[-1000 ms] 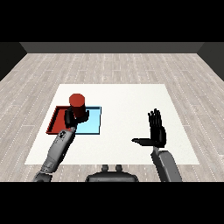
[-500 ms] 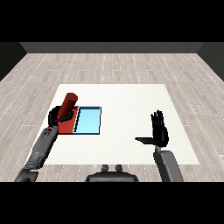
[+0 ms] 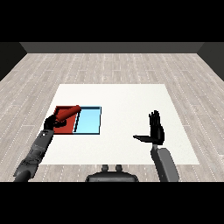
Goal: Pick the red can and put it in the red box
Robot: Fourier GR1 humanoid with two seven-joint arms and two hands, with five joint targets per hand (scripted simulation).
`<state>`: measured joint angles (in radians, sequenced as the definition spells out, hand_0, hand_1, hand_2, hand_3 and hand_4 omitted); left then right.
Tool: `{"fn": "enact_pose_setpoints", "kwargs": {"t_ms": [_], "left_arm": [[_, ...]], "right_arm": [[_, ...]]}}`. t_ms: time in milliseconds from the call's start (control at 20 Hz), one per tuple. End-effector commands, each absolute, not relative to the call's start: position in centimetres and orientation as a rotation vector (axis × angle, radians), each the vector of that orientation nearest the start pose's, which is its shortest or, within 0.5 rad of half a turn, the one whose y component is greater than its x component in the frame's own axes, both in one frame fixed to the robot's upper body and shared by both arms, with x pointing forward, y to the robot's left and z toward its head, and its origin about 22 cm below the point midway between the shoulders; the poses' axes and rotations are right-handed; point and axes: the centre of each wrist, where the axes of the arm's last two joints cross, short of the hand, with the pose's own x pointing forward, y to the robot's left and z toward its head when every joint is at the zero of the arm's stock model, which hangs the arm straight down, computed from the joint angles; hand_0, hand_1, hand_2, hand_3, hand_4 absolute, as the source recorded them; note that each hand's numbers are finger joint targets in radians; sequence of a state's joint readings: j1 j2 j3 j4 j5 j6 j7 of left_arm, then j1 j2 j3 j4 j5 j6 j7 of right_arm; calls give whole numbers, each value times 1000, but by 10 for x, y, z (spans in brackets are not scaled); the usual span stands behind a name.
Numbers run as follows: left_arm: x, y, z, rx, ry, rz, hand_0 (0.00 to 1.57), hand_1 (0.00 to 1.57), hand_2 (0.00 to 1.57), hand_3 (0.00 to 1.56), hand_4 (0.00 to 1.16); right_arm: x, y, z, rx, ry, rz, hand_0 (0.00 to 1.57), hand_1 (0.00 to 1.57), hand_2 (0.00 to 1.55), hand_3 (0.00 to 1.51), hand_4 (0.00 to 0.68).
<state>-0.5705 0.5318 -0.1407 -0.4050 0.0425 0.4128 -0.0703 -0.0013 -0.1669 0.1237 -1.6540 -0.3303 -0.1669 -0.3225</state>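
The red can (image 3: 68,112) is tipped well over, almost on its side, over the red tray (image 3: 65,127) at the left of the table. My left hand (image 3: 52,122) is curled round the can's lower end, above the tray's left part. The light blue tray (image 3: 89,121) lies right beside the red one, touching it. My right hand (image 3: 155,131) hovers over the table's right side, far from both trays, with fingers straight up and thumb out to the left.
The white table (image 3: 124,98) has its front edge close to my forearms and its left edge just beyond the red tray. Grey plank floor surrounds the table.
My left hand has carried the can leftward from over the trays' join to over the red tray, tilting it from upright to nearly flat. The right hand stays put.
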Motion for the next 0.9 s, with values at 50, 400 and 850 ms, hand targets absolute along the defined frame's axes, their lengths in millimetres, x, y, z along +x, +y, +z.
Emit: {"fn": "enact_pose_setpoints", "kwargs": {"t_ms": [50,400,850], "left_arm": [[324,392,-55,844,-918,-172,920,920,877,0,714],[324,396,-55,783,-844,-311,0,0,0,0,0],[358,395,-4,412,-1633,147,470,470,470,0,0]], "right_arm": [[250,-231,15,75,-1926,-195,0,0,0,0,0],[262,-246,15,93,-1936,-160,0,0,0,0,0],[261,-234,17,146,-1949,-182,0,0,0,0,0]]}}
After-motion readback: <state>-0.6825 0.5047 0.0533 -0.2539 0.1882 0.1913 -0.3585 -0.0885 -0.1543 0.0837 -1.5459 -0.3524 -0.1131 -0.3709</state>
